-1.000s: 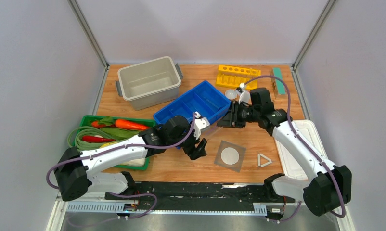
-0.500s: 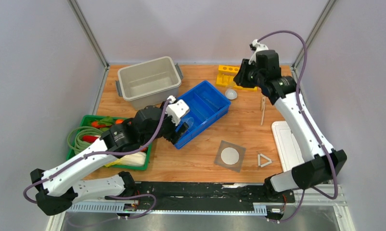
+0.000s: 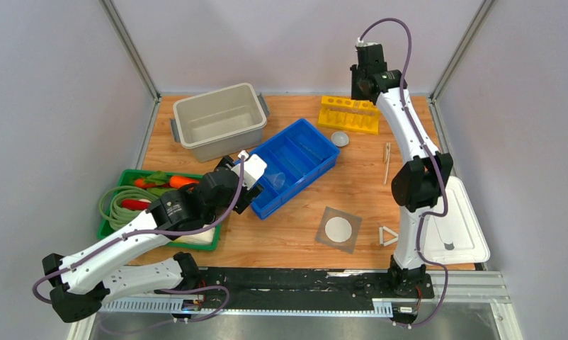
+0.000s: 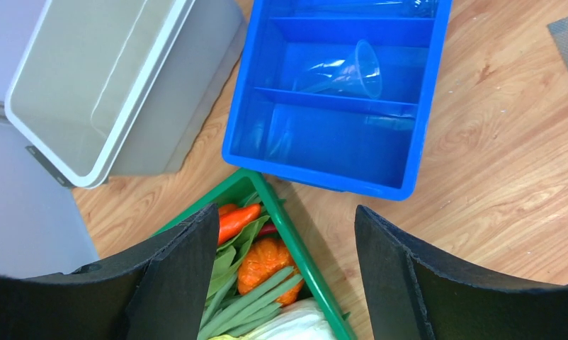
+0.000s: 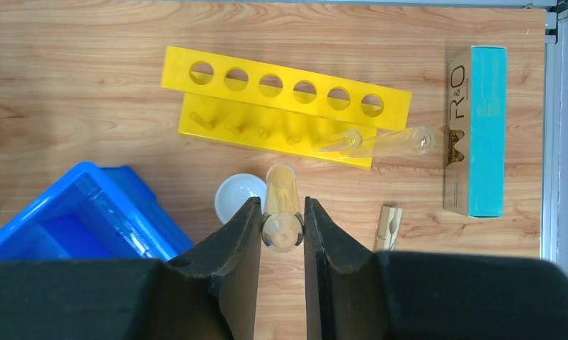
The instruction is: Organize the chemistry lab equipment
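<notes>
The right gripper (image 3: 361, 88) hangs high above the yellow rack (image 3: 348, 113) at the far side of the counter (image 3: 302, 237). On the left wrist view, the left gripper (image 4: 285, 241) stands wide apart and empty, over the blue tray (image 4: 324, 181) where a clear funnel (image 4: 345, 71) lies. On the right wrist view, its jaws clamp a clear tube (image 5: 281, 205). The step looks like racking it, and next the tube needs a hole lined up beneath it.

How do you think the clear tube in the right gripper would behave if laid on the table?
The clear tube looks smooth and glassy, so it may slip in the narrow pinch of the right gripper. Being round, it would probably roll on the wooden table unless slotted into the yellow rack. Its thin wall suggests it is fragile.
</notes>
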